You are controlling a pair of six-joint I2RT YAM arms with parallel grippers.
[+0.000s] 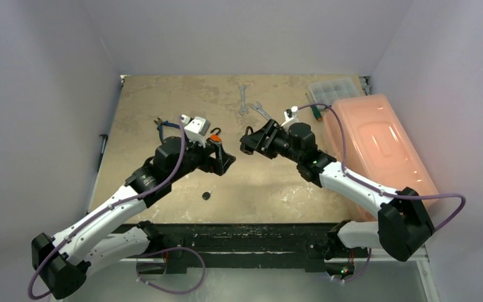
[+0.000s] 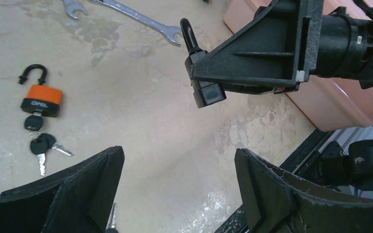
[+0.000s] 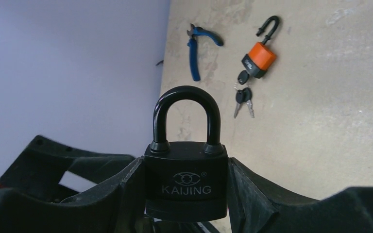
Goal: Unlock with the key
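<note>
Right jaws were clamped on the black padlock (image 3: 186,179), one jaw on each flank of its body, and held it above the worktop (image 1: 163,94). The lock stood upright in the right wrist view, "KAIJING" face to that camera. Both legs of the shackle were seated in the body, so I logged it as locked. Its shackle end pointed toward the far edge of the worktop.

Left jaws were wide apart with nothing between them. They faced the right jaws across a gap, without contact. In the left wrist view the black padlock (image 2: 205,90) sat beyond the left fingertips, well apart from them.

A loose key (image 1: 207,195) with a black head lay on the worktop near the left arm, untouched by either arm.

An orange padlock (image 2: 41,100) lay flat on the worktop beside the left arm with its shackle swung open. One key was in its cylinder, and a small bunch of keys (image 2: 42,143) hung from that one.

Also on the worktop:
- Blue pliers (image 3: 196,48), near the orange padlock.
- Two wrenches (image 1: 243,99) toward the far edge.
- A pink lidded bin (image 1: 377,141) along the right side.
- A clear compartment box (image 1: 333,90) behind the bin.
</note>
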